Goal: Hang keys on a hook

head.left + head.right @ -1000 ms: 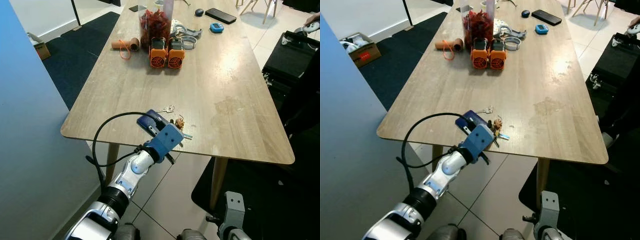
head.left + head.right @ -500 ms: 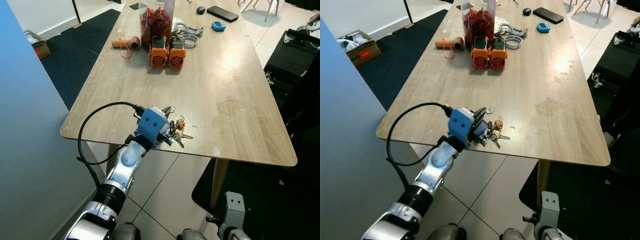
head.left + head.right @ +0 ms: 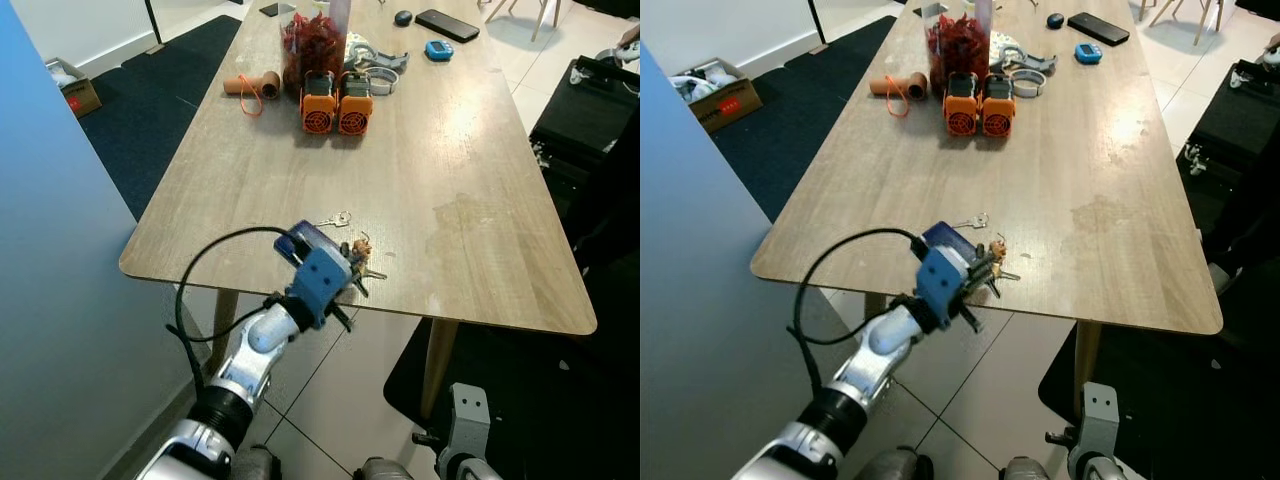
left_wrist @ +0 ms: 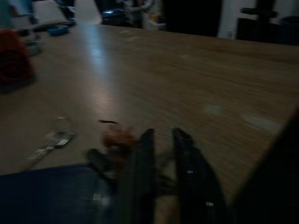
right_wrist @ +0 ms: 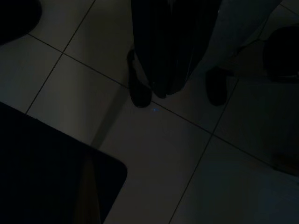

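Our left gripper (image 3: 352, 278) reaches over the near edge of the long light wooden table (image 3: 460, 150), its two black fingers (image 4: 142, 172) drawn close together with a narrow gap, right at the small bunch of metal keys with a brownish fob (image 3: 360, 259). From the left wrist view the fingers sit over the bunch, with dark key parts between and under them, but we cannot tell whether they actually clamp anything. The keys lie on the tabletop close to the near edge. Just beside them, toward the table's middle, lies a single silver key on a ring (image 3: 335, 218), apart from the gripper. A dark blue flat block (image 3: 303, 240) sits on the table under the blue wrist housing (image 3: 320, 280), touching or nearly touching the bunch.

At the far end of the table stand two orange and grey box-shaped devices (image 3: 335, 103) side by side, a clear container of red pieces (image 3: 305, 45) behind them, a tan cardboard roll with an orange band (image 3: 252, 88) to their left, a black phone (image 3: 447, 25) and a small blue gadget (image 3: 434, 50).

Our right gripper (image 5: 161, 70) hangs idle over the grey tiled floor (image 5: 154, 154) in deep shade; its fingers look pressed together.
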Available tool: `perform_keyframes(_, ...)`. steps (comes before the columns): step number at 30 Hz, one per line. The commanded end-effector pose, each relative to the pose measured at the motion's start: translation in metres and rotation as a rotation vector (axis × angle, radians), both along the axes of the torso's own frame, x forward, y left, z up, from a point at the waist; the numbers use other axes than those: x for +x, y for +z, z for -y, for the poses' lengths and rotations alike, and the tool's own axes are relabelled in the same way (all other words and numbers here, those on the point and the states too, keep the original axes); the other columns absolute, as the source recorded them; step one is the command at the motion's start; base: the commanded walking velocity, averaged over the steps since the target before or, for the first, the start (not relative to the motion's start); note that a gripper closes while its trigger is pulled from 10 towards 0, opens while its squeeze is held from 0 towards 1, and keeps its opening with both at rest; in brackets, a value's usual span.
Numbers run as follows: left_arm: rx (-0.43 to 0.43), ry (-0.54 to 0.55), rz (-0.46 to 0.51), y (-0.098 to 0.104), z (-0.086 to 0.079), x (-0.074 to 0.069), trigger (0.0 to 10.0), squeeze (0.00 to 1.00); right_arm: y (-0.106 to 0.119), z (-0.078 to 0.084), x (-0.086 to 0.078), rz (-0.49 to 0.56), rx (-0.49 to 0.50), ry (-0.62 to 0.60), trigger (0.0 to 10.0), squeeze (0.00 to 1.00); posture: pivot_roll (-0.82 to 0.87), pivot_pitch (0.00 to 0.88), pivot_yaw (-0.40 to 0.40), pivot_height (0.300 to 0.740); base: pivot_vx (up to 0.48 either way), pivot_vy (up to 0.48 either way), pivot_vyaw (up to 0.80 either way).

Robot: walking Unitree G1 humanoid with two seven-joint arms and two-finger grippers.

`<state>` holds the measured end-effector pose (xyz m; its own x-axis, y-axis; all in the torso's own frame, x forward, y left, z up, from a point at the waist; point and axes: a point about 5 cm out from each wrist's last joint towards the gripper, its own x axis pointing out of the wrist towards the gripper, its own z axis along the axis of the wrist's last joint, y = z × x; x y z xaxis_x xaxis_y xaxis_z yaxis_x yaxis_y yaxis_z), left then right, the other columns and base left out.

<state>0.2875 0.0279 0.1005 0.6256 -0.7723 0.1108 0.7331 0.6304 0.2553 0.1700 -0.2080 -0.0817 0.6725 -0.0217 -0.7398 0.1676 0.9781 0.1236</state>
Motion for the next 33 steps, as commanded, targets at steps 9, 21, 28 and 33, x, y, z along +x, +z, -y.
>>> perform_keyframes(9, 0.144, 0.075, 0.064, -0.005, 0.001, 0.005, 10.0, 0.00, -0.002, 0.002, -0.006, -0.022, -0.003, -0.002, 10.0, 0.00, 0.04, 0.130, 0.002, 0.740, 0.000, 0.000, 0.00)
perform_keyframes(21, 0.293, 0.211, 0.091, -0.010, -0.009, 0.020, 10.0, 0.00, -0.003, 0.003, -0.007, -0.023, -0.003, -0.008, 10.0, 0.00, 0.03, 0.132, 0.004, 0.740, 0.000, 0.000, 0.00)
perform_keyframes(28, 0.377, 0.258, 0.087, -0.016, -0.020, 0.026, 10.0, 0.00, -0.002, 0.003, -0.006, -0.022, -0.003, -0.008, 10.0, 0.00, 0.03, 0.128, 0.003, 0.740, 0.000, 0.000, 0.00)
perform_keyframes(33, 0.379, 0.276, 0.097, -0.016, -0.028, 0.027, 10.0, 0.00, -0.002, 0.003, -0.004, -0.018, -0.002, -0.009, 10.0, 0.00, 0.04, 0.127, 0.002, 0.740, 0.000, 0.000, 0.00)
